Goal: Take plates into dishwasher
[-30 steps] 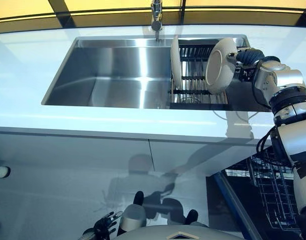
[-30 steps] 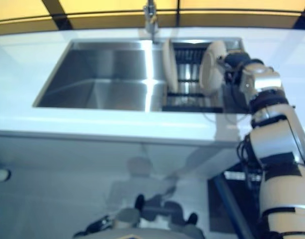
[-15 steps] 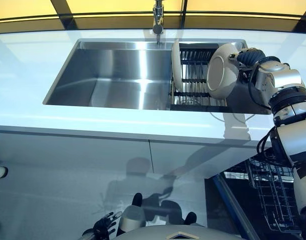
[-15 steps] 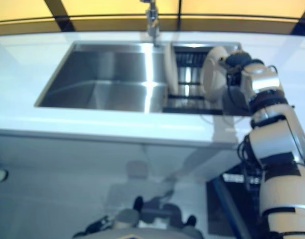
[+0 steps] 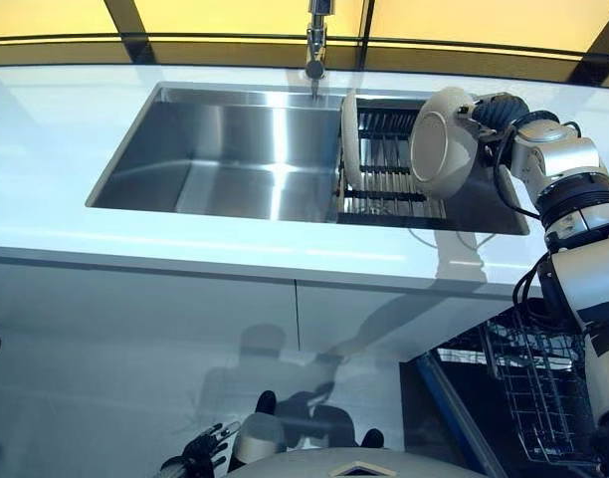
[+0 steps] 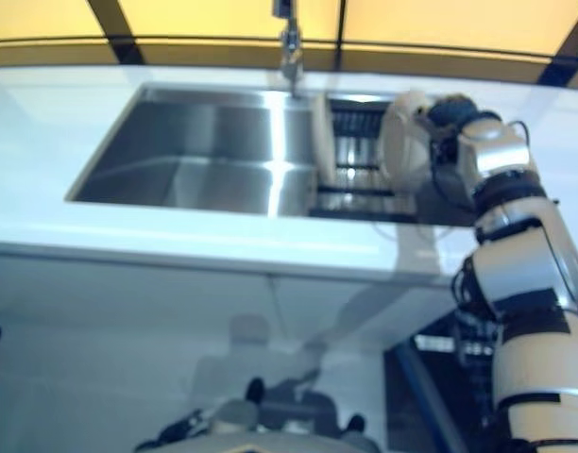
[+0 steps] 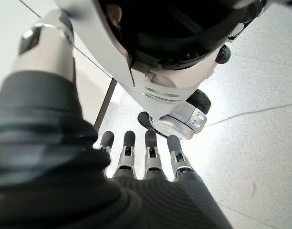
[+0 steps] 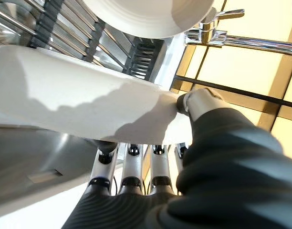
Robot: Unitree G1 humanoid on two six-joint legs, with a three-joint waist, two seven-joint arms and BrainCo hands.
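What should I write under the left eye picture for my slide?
Robot's right hand grips a white plate above the sink's rack, beside another plate.

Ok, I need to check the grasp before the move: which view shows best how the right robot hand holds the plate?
The right wrist view: the right robot hand has its fingers under the plate and its thumb on the rim. The two eye views show the plate over the sink's dish rack, grip mostly hidden. The left wrist view shows none of it.

left hand [image 7: 146, 162] | fingers straight, apparently idle | pale floor [image 7: 260, 124]
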